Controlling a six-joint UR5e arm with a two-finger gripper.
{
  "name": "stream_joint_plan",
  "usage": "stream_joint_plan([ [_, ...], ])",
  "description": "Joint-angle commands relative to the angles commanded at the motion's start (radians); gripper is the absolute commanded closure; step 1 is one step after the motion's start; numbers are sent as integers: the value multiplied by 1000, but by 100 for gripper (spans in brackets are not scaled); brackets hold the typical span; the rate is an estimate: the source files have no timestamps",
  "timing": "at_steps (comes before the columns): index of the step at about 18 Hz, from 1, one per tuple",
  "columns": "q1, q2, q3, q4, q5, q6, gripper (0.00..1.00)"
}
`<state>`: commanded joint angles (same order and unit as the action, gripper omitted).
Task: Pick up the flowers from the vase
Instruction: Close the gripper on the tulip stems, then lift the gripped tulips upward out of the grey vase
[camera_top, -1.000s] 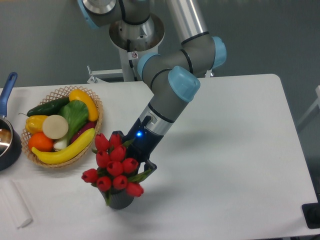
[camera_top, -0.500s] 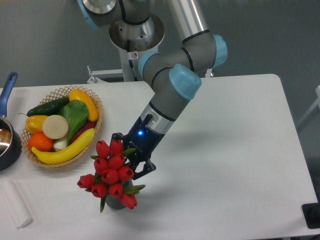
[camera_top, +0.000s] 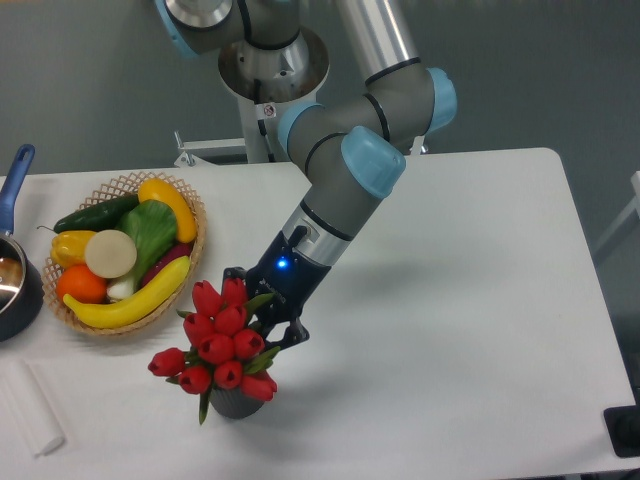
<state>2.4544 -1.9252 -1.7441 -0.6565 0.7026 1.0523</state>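
Fingers (camera_top: 291, 334) of the gripper (camera_top: 262, 322) seem closed on the flowers (camera_top: 217, 347), so lift straight up and slowly, keeping the vase (camera_top: 236, 403) standing

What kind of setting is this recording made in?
Likely a robot lab test bench: a bare white table against a plain grey wall, with staged props, a basket of toy-like produce and flowers in a vase.

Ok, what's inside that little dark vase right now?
The flowers sit in the vase, red buds and leaves spilling over its mouth. Their stems and the vase's interior are hidden beneath them.
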Motion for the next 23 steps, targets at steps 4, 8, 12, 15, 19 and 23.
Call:
stream_joint_plan([
  [4,20,38,2,-2,-3,-69,70],
  [8,41,66,-2,-2,-73,-126,70],
  [12,44,86,-6,-2,-98,-152,70],
  [15,57,101,-5,-2,-100,-158,70],
  [19,69,109,23,-2,-104,-160,70],
  [23,84,107,99,-2,-120,-250,70],
])
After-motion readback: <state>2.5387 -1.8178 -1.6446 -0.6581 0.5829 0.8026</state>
